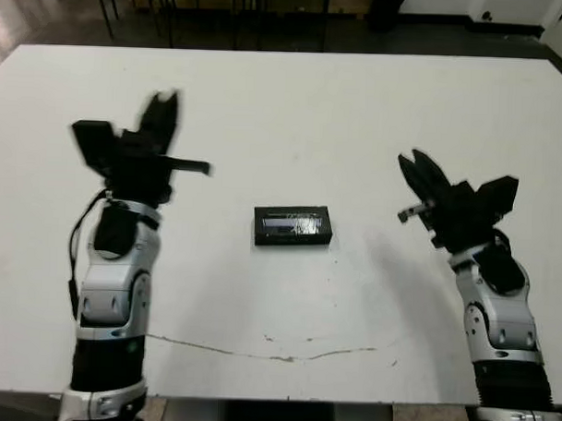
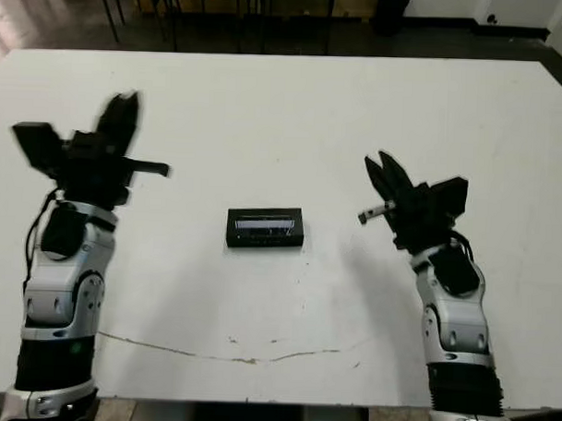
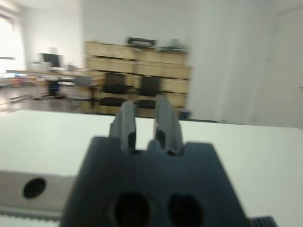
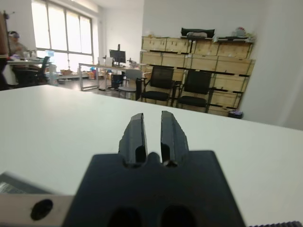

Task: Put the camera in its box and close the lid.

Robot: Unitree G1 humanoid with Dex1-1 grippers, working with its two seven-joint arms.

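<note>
While both pincers (image 1: pixel 161 109) (image 1: pixel 418 169) hover spread (slightly), the box (image 1: pixel 292 226) sits rectangular — glossy-lidded.

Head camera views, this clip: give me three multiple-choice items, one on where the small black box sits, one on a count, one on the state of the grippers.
1. Where is the small black rectangular box with its glossy top?
A. Between the two arms, near the table's middle
B. In the left gripper
C. At the far right corner

2. How many loose things lie on the white table?
A. One
B. Three
C. Five

3. What are the two black-fingered grippers doing?
A. Both grip the box
B. Both are raised off the table, holding nothing
C. The right one presses on the box

Answers:
1 A: the box lies on the table, apart from both arms.
2 A: only the box shows on the surface.
3 B: the left gripper and right gripper are clear of the box, with nothing between the fingers in the wrist views.
</note>
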